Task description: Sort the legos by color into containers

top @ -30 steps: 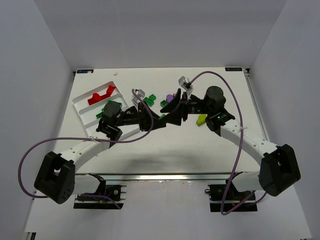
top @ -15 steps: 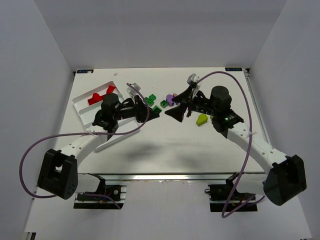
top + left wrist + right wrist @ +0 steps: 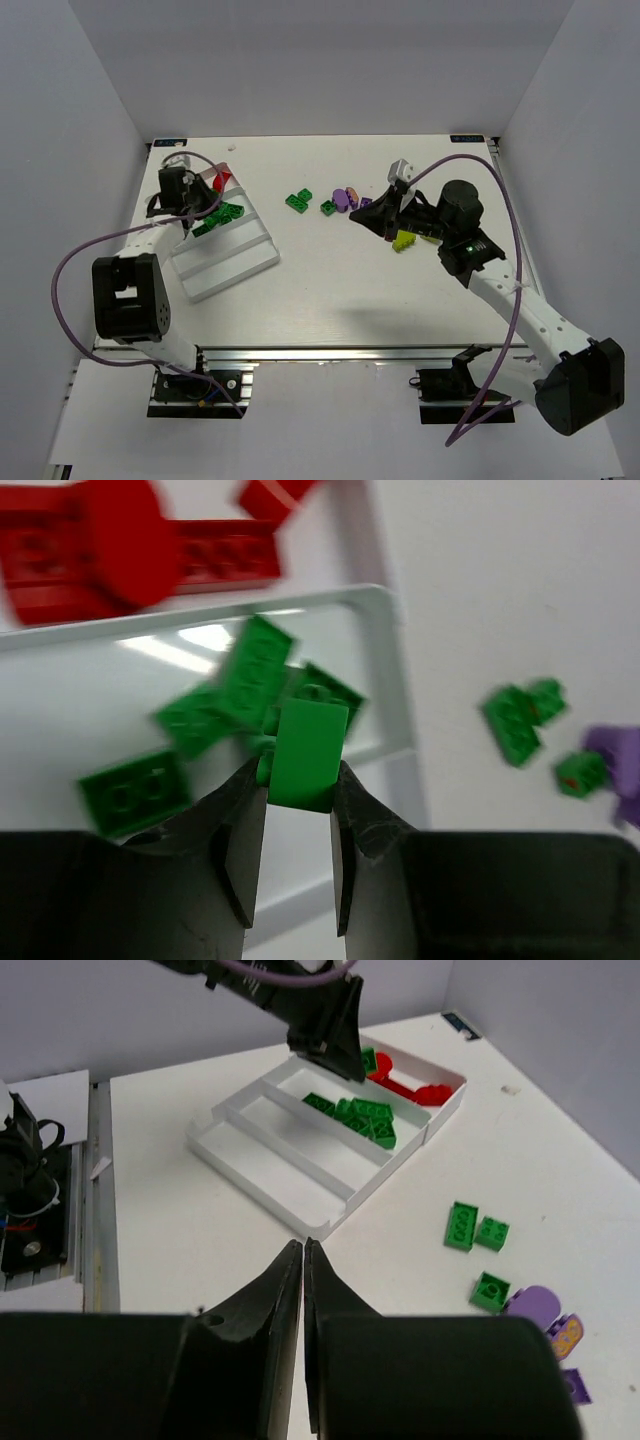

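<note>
My left gripper is shut on a flat green lego, held above the white tray's green compartment, where several green legos lie. Red legos fill the compartment beside it. Seen from above, the left gripper hovers over the tray's far end. My right gripper is shut with nothing in it, above bare table. It points left, close to the loose purple legos. Green legos and a yellow-green one lie nearby.
In the right wrist view the tray stretches ahead with the left arm over its far end. Loose green legos and purple pieces lie to the right. White walls enclose the table.
The left arm swung left from the table's middle to over the tray, carrying the green lego. The right gripper drew back to the right and shut.
</note>
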`<action>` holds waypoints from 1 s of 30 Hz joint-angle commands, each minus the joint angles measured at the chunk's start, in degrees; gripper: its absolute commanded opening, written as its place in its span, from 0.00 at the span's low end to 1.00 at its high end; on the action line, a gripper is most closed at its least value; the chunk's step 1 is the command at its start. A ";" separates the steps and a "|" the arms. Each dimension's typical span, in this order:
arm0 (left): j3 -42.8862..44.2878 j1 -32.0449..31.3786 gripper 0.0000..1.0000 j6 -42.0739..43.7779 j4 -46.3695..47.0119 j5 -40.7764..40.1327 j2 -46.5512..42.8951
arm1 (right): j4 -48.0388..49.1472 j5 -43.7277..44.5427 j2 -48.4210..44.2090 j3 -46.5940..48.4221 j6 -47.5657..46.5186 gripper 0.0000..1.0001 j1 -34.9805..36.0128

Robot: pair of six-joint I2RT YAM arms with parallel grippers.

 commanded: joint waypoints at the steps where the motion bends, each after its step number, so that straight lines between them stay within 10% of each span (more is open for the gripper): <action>1: 3.34 2.59 0.04 1.13 -7.53 -12.82 0.20 | -0.48 -1.64 0.52 1.27 -1.27 0.10 -0.35; 11: 6.87 4.44 0.29 6.23 -13.43 -22.08 4.95 | -0.04 -1.82 -0.97 0.83 -0.75 0.17 -0.96; 20: 6.95 5.94 0.78 5.70 -14.31 -23.93 5.13 | 0.22 -2.34 -0.80 0.74 -0.22 0.26 -3.51; 30: -1.81 5.94 0.96 1.23 -4.22 -11.73 -11.11 | -2.05 3.80 1.30 1.88 -6.18 0.65 -5.10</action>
